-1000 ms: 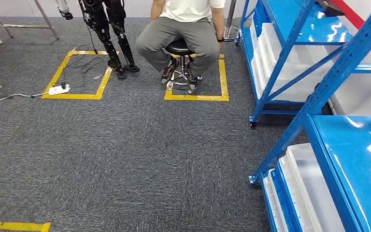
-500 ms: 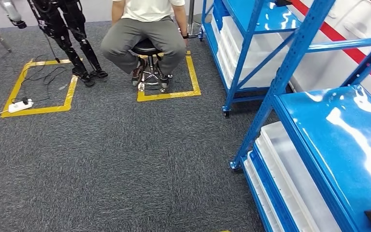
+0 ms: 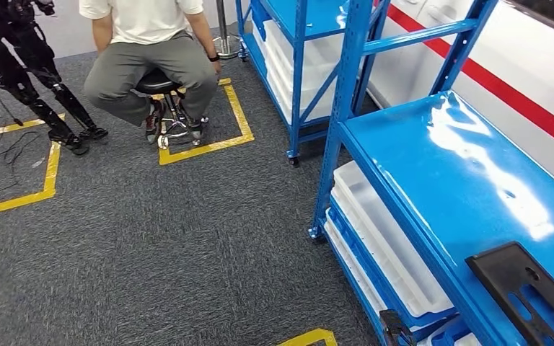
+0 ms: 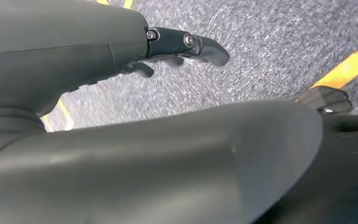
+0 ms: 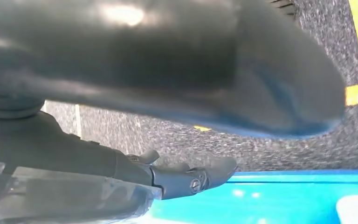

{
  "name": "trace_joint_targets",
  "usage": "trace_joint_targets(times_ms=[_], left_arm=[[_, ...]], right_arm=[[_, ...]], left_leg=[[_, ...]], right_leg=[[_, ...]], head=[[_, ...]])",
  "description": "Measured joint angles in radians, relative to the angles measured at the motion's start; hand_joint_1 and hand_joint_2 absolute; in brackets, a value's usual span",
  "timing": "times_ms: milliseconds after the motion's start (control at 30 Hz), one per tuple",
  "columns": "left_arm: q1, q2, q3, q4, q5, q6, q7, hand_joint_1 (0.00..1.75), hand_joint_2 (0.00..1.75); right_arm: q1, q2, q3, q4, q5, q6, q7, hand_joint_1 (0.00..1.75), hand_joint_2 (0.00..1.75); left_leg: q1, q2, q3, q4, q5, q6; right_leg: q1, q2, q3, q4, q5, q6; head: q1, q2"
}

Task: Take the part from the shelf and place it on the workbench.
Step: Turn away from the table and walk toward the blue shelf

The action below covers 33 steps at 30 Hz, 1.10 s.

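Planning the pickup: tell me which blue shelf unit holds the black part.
The nearer blue shelf unit: the black part lies on its top shelf. The farther unit holds white bins.

One black part [image 3: 528, 292], two blue shelves [image 3: 447, 173], one seated person [image 3: 148, 50].

Black part [image 3: 528, 292], flat plate with rounded corners and slotted cut-outs, lying flat on the glossy blue top shelf [image 3: 447, 166], near the shelf's front edge, partly cut off by the frame edge, white trays on the shelf level beneath
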Motion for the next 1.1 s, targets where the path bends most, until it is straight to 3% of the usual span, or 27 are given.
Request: trace_joint_targets(times_ms=[33,67,133,200,267,300,367,433,500,533,567,600,667,733,800,867,933,1000,1033,1100], left_arm=[[0.001,0.000,0.000,0.000,0.000,0.000,0.000,0.00,0.00],[0.001,0.000,0.000,0.000,0.000,0.000,0.000,0.00,0.00],[0.001,0.002,0.000,0.000,0.000,0.000,0.000,0.00,0.00],[0.001,0.004,0.000,0.000,0.000,0.000,0.000,0.00,0.00],[-0.001,0.005,-0.001,0.000,0.000,0.000,0.000,0.00,0.00],[-0.002,0.005,-0.001,0.000,0.000,0.000,0.000,0.00,0.00],[-0.002,0.003,-0.001,0.000,0.000,0.001,-0.001,0.00,0.00],[-0.002,0.002,-0.001,0.000,0.000,0.002,-0.002,0.00,0.00],[-0.002,0.001,-0.001,0.000,0.001,0.002,-0.005,0.00,0.00],[-0.002,0.001,-0.001,0.000,0.001,0.002,-0.007,0.00,0.00],[-0.003,0.000,-0.001,0.000,0.002,0.003,-0.010,0.00,0.00],[-0.006,0.000,-0.001,0.000,0.002,0.003,-0.012,0.00,0.00],[-0.012,-0.001,-0.001,-0.001,0.004,0.004,-0.016,0.00,0.00],[-0.020,-0.002,-0.001,-0.002,0.004,0.005,-0.020,0.00,0.00],[-0.028,-0.004,0.000,-0.003,0.009,0.005,-0.022,0.00,0.00],[-0.034,-0.005,0.003,-0.003,0.018,0.005,-0.024,0.00,0.00],[-0.033,-0.005,0.007,-0.003,0.023,0.005,-0.025,0.00,0.00],[-0.028,-0.006,0.010,-0.003,0.027,0.005,-0.027,0.00,0.00],[-0.027,-0.006,0.012,-0.003,0.032,0.004,-0.029,0.00,0.00],[-0.026,-0.007,0.019,-0.003,0.041,0.001,-0.033,0.00,0.00]], right_arm=[[0.000,0.000,0.000,0.000,0.000,0.000,0.000,0.00,0.00],[0.000,0.000,0.000,0.000,0.000,0.000,0.000,0.00,0.00],[-0.001,0.003,0.000,0.000,0.000,0.000,0.000,0.00,0.00],[-0.002,0.007,0.000,0.000,0.000,0.000,0.000,0.00,0.00],[-0.001,0.008,-0.001,0.000,0.000,0.000,0.000,0.00,0.00],[0.000,0.007,-0.001,0.000,0.000,0.000,0.000,0.00,0.00],[-0.002,0.006,-0.001,0.000,0.000,0.000,-0.001,0.00,0.00],[-0.007,0.006,-0.001,0.000,0.002,0.000,-0.004,0.00,0.00],[-0.010,0.006,-0.001,0.000,0.005,0.000,-0.006,0.00,0.00],[-0.011,0.005,-0.001,0.000,0.007,0.000,-0.006,0.00,0.00],[-0.012,0.004,-0.002,0.000,0.008,0.000,-0.006,0.00,0.00],[-0.014,0.003,-0.002,0.000,0.009,0.000,-0.006,0.00,0.00],[-0.027,0.003,-0.002,-0.001,0.011,-0.001,-0.006,0.00,0.00],[-0.040,0.005,-0.002,-0.001,0.013,-0.001,-0.006,0.00,0.00],[-0.045,0.002,-0.002,-0.001,0.016,-0.001,-0.005,0.00,0.00],[-0.047,0.002,-0.003,-0.001,0.018,-0.001,-0.004,0.00,0.00],[-0.050,0.004,-0.003,-0.001,0.019,-0.001,-0.003,0.00,0.00],[-0.053,0.005,-0.003,-0.001,0.020,-0.001,-0.003,0.00,0.00],[-0.053,0.005,-0.004,-0.001,0.021,-0.001,-0.003,0.00,0.00],[-0.052,0.006,-0.005,-0.001,0.022,0.000,-0.003,0.00,0.00]], left_leg=[[0.000,-0.002,0.001,-0.009,0.019,0.004],[0.000,-0.007,0.021,-0.058,0.055,0.009],[-0.001,-0.055,0.086,-0.205,0.133,0.025],[-0.002,-0.093,0.123,-0.293,0.164,0.037],[-0.005,-0.080,0.127,-0.309,0.165,0.043],[-0.004,-0.067,0.130,-0.319,0.171,0.047],[-0.003,-0.039,0.135,-0.340,0.184,0.057],[-0.004,-0.007,0.134,-0.347,0.190,0.062],[-0.005,0.025,0.130,-0.346,0.190,0.061],[-0.004,0.041,0.129,-0.346,0.190,0.059],[-0.003,0.055,0.129,-0.345,0.189,0.056],[-0.001,0.068,0.129,-0.344,0.188,0.051],[-0.003,0.092,0.129,-0.337,0.182,0.033],[-0.007,0.113,0.132,-0.332,0.175,0.016],[-0.001,0.129,0.138,-0.329,0.171,0.004],[0.009,0.096,0.127,-0.294,0.142,-0.006],[0.012,0.035,0.080,-0.183,0.071,-0.011],[0.011,0.009,0.024,-0.063,0.018,-0.008],[0.011,0.005,0.013,-0.042,0.020,-0.004],[0.007,-0.008,0.047,-0.116,0.077,0.013]], right_leg=[[0.003,0.016,0.000,0.000,0.001,-0.001],[0.004,0.032,0.001,0.001,0.001,0.000],[0.008,0.060,0.003,0.003,0.002,0.001],[0.010,0.083,-0.003,0.004,0.004,0.006],[0.009,0.106,-0.014,0.000,0.011,0.018],[0.009,0.104,-0.020,0.003,0.013,0.023],[0.012,0.052,-0.055,0.057,-0.013,0.022],[0.010,-0.007,-0.124,0.191,-0.073,0.017],[0.002,-0.020,-0.181,0.306,-0.111,0.027],[-0.003,-0.024,-0.183,0.313,-0.109,0.038],[-0.008,-0.031,-0.160,0.272,-0.092,0.051],[-0.013,-0.045,-0.117,0.197,-0.066,0.065],[-0.015,-0.094,-0.037,0.055,-0.025,0.074],[-0.010,-0.110,-0.013,0.011,-0.013,0.057],[-0.010,-0.082,-0.019,0.012,-0.008,0.036],[-0.014,-0.059,-0.020,0.011,-0.002,0.021],[-0.011,-0.035,-0.022,0.011,0.004,0.009],[-0.002,-0.008,-0.026,0.012,0.008,0.001],[0.002,0.007,-0.028,0.012,0.010,-0.001],[0.010,0.037,-0.028,0.013,0.012,-0.003]], head=[[0.000,0.000],[0.000,0.000],[0.000,0.000],[0.000,0.000],[0.000,0.000],[0.001,0.000],[0.003,0.000],[0.007,0.000],[0.009,0.000],[0.009,0.000],[0.010,0.000],[0.010,0.000],[0.011,0.000],[0.008,0.000],[0.002,0.000],[0.001,0.000],[-0.002,0.000],[-0.003,0.000],[-0.003,0.000],[-0.003,0.000]])
